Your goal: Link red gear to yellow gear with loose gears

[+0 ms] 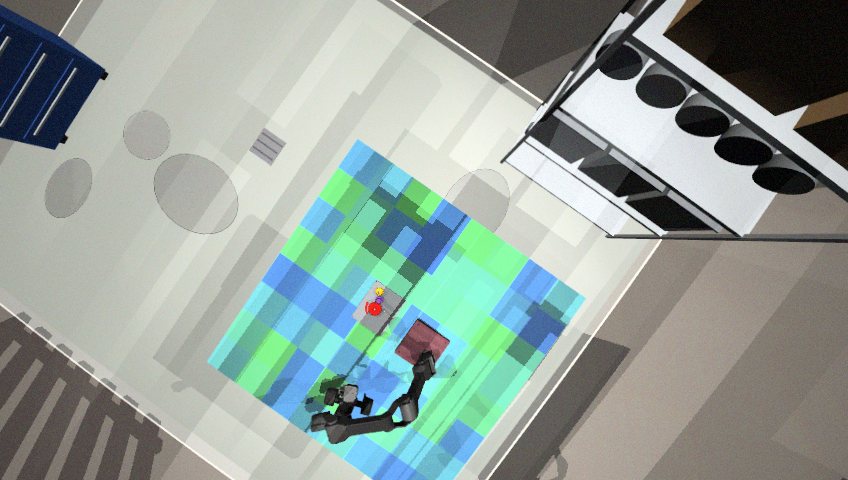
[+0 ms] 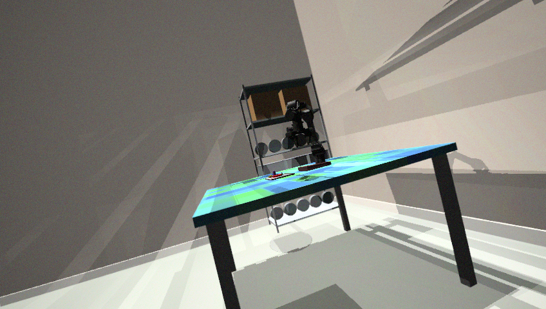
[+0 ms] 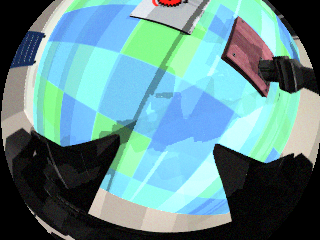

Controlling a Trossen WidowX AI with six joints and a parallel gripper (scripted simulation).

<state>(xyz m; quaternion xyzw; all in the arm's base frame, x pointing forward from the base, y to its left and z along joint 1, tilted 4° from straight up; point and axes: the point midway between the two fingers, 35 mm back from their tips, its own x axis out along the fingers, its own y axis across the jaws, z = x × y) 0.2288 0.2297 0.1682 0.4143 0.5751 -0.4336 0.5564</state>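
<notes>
Overhead, red gear [image 1: 374,309] [image 2: 279,176] [image 3: 169,2] and yellow gear [image 1: 379,291] [image 2: 271,176], in wrist view, only red.

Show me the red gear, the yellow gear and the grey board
red gear [image 1: 374,309] [image 3: 169,1]: top and wrist, its face
yellow gear [image 1: 379,291]: top, its middle
grey board [image 1: 377,327] [image 3: 175,20]: top and wrist, bare surface

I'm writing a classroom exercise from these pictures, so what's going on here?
A robot arm has its open jaws away from the grey board, holding nothing. On the board sit a red gear, a yellow gear and, between them, a small purple piece, probably a gear. Whether they mesh is too small to tell. The arm stands on a dark red base.
</notes>
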